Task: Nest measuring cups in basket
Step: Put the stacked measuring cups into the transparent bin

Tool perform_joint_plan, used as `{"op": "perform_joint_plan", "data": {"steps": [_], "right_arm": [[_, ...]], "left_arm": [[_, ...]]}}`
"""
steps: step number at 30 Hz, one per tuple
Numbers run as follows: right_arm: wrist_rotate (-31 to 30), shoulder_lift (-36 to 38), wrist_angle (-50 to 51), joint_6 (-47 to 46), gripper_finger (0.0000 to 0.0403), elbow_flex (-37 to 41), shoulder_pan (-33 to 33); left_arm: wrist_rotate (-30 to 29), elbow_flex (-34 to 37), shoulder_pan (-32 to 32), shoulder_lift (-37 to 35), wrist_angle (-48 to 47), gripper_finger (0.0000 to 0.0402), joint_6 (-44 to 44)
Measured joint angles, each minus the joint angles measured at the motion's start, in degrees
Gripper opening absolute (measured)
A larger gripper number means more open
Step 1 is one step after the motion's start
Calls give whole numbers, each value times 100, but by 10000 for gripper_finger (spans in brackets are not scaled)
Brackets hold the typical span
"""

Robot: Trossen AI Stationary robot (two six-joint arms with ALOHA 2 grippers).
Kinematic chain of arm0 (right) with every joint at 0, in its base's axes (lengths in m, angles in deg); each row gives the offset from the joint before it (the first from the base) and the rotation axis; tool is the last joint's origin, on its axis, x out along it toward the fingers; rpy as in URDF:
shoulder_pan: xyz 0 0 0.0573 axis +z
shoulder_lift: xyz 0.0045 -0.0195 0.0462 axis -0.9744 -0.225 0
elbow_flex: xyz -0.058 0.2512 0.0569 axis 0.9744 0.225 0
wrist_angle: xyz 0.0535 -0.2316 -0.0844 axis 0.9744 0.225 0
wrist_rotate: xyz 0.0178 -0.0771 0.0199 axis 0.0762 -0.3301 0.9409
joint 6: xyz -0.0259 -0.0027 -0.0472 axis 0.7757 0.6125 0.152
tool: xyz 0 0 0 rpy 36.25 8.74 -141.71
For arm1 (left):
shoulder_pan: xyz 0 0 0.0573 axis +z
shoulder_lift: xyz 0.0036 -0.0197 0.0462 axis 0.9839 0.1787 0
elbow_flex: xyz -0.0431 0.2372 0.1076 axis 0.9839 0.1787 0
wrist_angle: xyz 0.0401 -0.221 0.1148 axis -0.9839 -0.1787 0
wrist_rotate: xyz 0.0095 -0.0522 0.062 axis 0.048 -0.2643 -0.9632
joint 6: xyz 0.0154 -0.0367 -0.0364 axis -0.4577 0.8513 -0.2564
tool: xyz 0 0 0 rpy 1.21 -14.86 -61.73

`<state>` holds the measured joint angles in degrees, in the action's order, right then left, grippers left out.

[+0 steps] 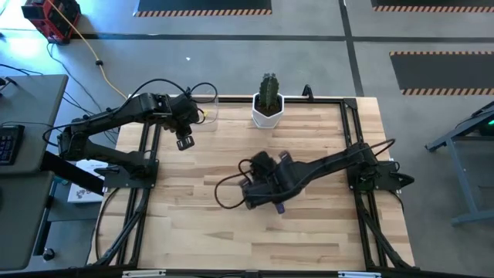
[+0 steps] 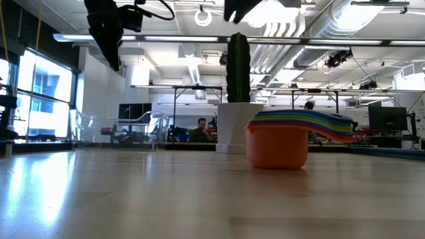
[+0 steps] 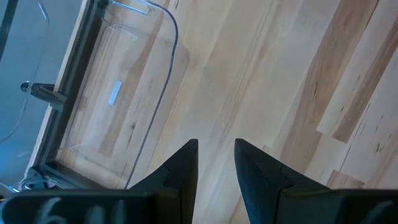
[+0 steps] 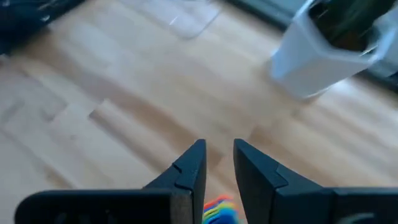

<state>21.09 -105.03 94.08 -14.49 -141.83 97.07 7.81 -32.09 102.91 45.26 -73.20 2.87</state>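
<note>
From overhead, the cups [image 2: 292,136] are hidden under the right gripper [image 4: 217,163], slightly parted, empty. Stack's colours are fanned, orange lowest. Left gripper [image 3: 216,163] is slightly parted, empty, at ten o'clock.

The high view looked straight down on the whole counter [image 1: 231,208] from well above, cactus pot [image 1: 268,108] at upper centre. The low view sat at counter height, facing level into the room, sharing that pot [image 2: 234,126]. Each wrist view looked down close over the wood; the right one also caught the pot [image 4: 323,56].
</note>
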Motion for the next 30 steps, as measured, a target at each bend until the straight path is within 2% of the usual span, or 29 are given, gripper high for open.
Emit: {"op": "perform_joint_plan", "data": {"steps": [5,11,14,20,25,30], "right_arm": [[-258,12,965,-15,73,-524,-36],[-162,269,939,157,73,-131,-202],[-9,487,936,-98,73,494,-300],[633,1220,729,-1407,73,2378,-359],[1085,1757,-302,-1921,73,3651,-266],[1500,1986,-1170,-2089,73,4533,-269]], "left_arm": [[0,0,0,0,2,97,5],[2,0,2,0,2,97,2],[29,0,-2,0,2,97,1],[42,0,-2,-1,2,97,-4],[42,0,-2,0,8,97,-15],[42,0,-2,0,59,97,-13]]}}
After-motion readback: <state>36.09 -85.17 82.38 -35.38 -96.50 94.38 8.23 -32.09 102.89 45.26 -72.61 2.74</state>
